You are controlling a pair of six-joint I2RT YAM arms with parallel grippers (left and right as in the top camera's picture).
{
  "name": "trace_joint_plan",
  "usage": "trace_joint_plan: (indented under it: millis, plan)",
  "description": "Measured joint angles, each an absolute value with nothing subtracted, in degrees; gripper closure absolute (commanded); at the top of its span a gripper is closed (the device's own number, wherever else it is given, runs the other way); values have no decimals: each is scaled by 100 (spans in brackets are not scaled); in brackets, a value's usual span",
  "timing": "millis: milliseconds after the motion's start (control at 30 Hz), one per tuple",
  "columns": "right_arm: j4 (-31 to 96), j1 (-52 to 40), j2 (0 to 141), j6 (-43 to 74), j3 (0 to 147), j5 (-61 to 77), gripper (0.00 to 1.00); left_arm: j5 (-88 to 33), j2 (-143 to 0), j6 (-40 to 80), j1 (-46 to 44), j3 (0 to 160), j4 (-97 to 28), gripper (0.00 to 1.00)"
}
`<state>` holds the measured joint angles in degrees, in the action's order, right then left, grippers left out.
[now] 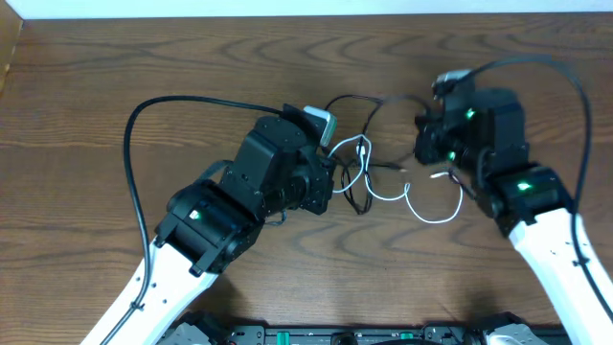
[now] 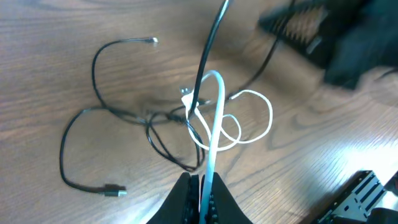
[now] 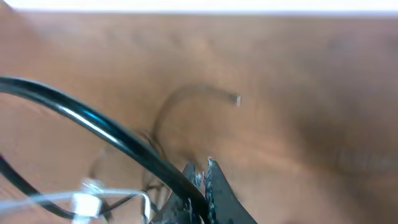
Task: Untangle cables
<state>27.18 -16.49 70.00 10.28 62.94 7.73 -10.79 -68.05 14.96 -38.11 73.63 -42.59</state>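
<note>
Right fingers (image 3: pixel 219 194) pinch blurred black cable (image 3: pixel 93 119); left fingers (image 2: pixel 180 200) clamp white cable (image 2: pixel 214 137).

Cables (image 2: pixel 215 124) lie on table (image 1: pixel 144 57) (centre).

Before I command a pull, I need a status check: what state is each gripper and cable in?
left gripper: shut on white cable
right gripper: shut on black cable
white cable: gripped, looped through black cable, tangled
black cable: gripped, raised off table
plug end: free, lying on table
</note>
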Motion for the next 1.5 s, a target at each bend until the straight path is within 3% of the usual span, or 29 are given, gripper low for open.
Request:
trace_joint_plan:
  millis: [133, 167, 200, 233, 300, 400, 833, 1067, 1267, 1500]
  plan:
    - [2687, -1649, 6799, 1028, 7227, 829, 99, -1031, -7041, 1496, -3811, 7363, -4268, 91]
    - [2670, -1649, 6718, 1028, 7478, 843, 99, -1031, -7105, 1498, -3811, 7363, -4265, 85]
    - [2672, -1649, 6652, 1028, 7677, 858, 99, -1026, -7179, 1496, -3811, 7363, -4268, 59]
    - [2659, -1649, 6543, 1026, 7950, 867, 99, -1015, -7253, 1490, -3811, 7363, -4270, 43]
    - [2637, -1647, 6311, 1015, 8377, 888, 99, -1009, -7352, 1481, -3811, 7363, -4270, 37]
    - [2637, -1623, 6134, 1007, 8547, 913, 99, -1009, -7378, 1400, -3811, 7363, -4268, 33]
    - [3107, -1610, 6372, 1007, 8562, 950, 99, -1009, -7378, 1304, -3811, 7363, -4204, 32]
    - [4134, -1610, 6718, 1004, 8565, 792, 99, -1015, -7378, 1306, -3811, 7363, -4195, 32]
    - [4296, -1610, 7194, 1004, 8565, 1315, 99, -1354, -7443, 1310, -3811, 7363, -3999, 14]
    - [4281, -1610, 7260, 1007, 8565, 1579, 99, -1664, -7566, 1310, -3811, 7363, -3953, 8]
